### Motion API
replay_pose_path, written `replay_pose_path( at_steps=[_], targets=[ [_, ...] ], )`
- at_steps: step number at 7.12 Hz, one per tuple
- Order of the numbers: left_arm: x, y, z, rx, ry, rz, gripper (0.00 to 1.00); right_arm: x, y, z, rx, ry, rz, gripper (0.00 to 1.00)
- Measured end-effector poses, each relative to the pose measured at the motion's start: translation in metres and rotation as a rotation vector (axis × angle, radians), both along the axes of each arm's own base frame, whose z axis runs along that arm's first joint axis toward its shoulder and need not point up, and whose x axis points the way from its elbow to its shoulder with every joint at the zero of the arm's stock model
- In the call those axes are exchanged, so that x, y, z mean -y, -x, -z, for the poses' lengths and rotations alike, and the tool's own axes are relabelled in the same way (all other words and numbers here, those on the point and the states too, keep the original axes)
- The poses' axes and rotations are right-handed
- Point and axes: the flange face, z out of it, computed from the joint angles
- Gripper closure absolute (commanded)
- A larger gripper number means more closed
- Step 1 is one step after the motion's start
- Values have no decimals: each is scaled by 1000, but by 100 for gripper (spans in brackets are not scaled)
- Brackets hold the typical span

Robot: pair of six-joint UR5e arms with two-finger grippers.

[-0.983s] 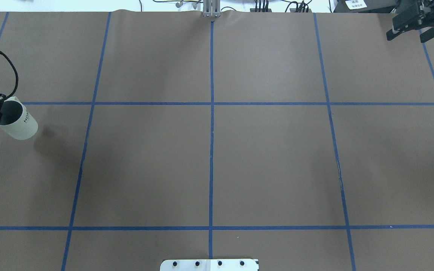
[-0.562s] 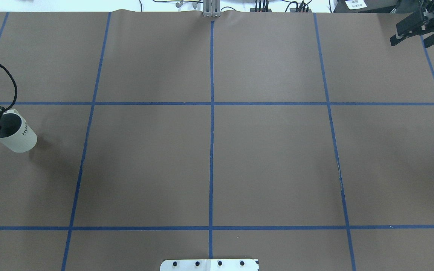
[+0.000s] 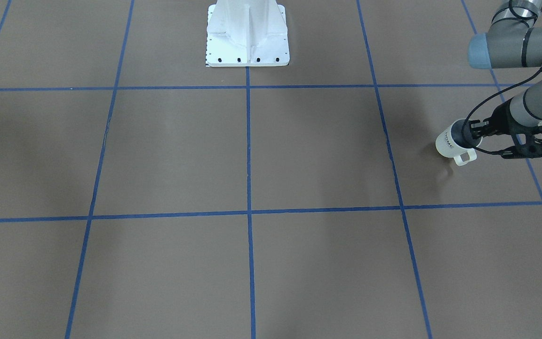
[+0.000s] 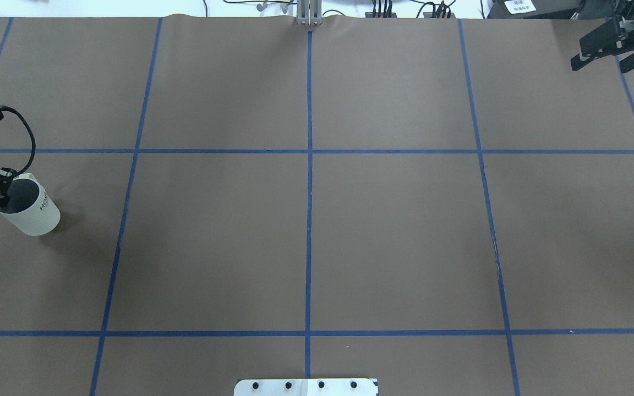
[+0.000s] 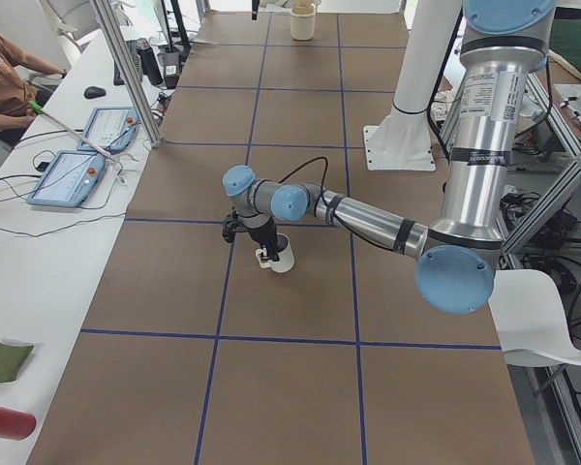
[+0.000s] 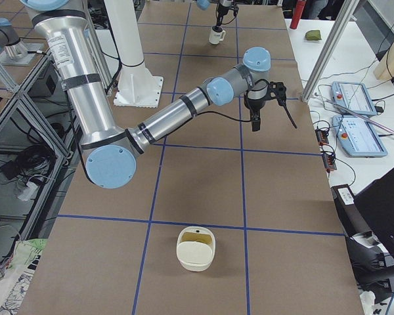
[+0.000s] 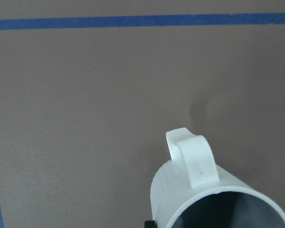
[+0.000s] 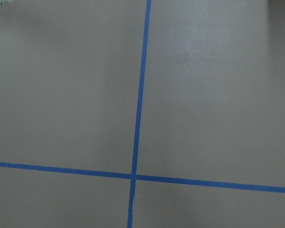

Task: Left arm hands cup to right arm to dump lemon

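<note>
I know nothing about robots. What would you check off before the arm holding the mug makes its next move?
1. Left gripper shut on the cup rim: ok.
2. Lemon inside the cup: cannot tell, the interior looks dark.
3. Right gripper open to receive: ok.
4. Grippers near enough for a handover: not ok, they are at opposite ends of the table.
5. Handle unobstructed: ok.

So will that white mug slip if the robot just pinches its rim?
It might: the cup looks smooth and hard, and the left gripper pinches only its rim. Probably breakable if dropped. On its side it could roll until the handle stops it.
</note>
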Motion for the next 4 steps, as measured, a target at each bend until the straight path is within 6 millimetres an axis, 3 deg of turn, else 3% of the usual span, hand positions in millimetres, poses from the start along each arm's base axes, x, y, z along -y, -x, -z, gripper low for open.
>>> replay_pose_path(
  at_steps=[1,2,4],
  targets=[
    [-1,-2,-2,1,2,-5,30,0,-1,0,0,0,-1,0],
    [-1,-3,-3,3,5,-7,0,0,-1,0,0,0,-1,0],
    [-4,-2,-4,1,0,-9,0,1,-1,-3,-6,-12,12,0]
  ],
)
